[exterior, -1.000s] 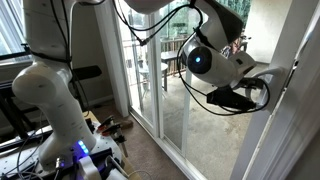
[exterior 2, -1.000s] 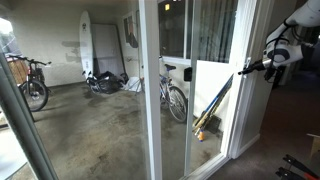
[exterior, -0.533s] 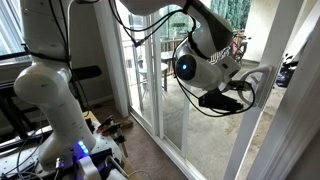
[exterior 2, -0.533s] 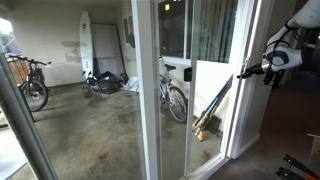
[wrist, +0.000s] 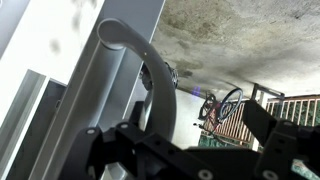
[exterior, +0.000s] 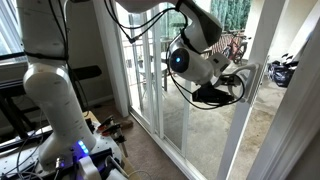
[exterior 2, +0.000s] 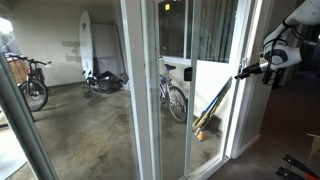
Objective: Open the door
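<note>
- One white arm [exterior: 45, 100] fills the left of an exterior view and bends over to right of centre, where its end effector [exterior: 238, 88] sits against the door [exterior: 236, 135].
- The door's wide white stile slants there from the upper right down to the bottom edge, with the rounded pale-grey handle [exterior: 250, 78] on it at mid height.
- In the wrist view the stile [wrist: 90, 110] crosses the left half on a diagonal, and the handle [wrist: 135, 50] loops out from it at the upper centre.
- The end effector [wrist: 180, 125] lies along the bottom of that view with its dark fingers [wrist: 262, 120] spread wide.
- The handle curves down into the gap between them, nearer the left-hand finger; whether either finger touches it cannot be told.
- In an exterior view the end effector [exterior 2: 245, 70] shows at the right edge, above mid height.
- Behind the glass a bicycle [exterior 2: 175, 95] stands at centre on the concrete floor, and a surfboard [exterior 2: 88, 45] leans at the upper left.
</note>
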`<state>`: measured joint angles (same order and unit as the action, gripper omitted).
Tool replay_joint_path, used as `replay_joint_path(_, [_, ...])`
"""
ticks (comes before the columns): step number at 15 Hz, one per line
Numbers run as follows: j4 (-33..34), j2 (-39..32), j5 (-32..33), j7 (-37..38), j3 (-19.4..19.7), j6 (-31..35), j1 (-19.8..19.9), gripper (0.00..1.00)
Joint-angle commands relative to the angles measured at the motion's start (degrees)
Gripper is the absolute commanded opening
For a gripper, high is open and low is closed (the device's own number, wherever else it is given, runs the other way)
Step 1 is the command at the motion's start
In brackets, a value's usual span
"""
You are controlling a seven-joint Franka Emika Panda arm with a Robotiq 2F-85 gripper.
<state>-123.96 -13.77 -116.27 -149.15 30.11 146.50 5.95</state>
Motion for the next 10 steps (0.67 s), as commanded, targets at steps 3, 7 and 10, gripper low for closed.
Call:
replay_joint_path(3, [-3.9, 3.7, 2.2, 0.0, 6.8, 1.1, -11.1, 1.00])
replay_joint_path(7, [-1.1, 0.6, 0.3, 0.0, 7.1, 0.9, -8.9, 1.00])
replay_joint_path(10, [-1.3, 0.7, 0.4, 0.0, 7.2, 0.9, -9.2, 1.00])
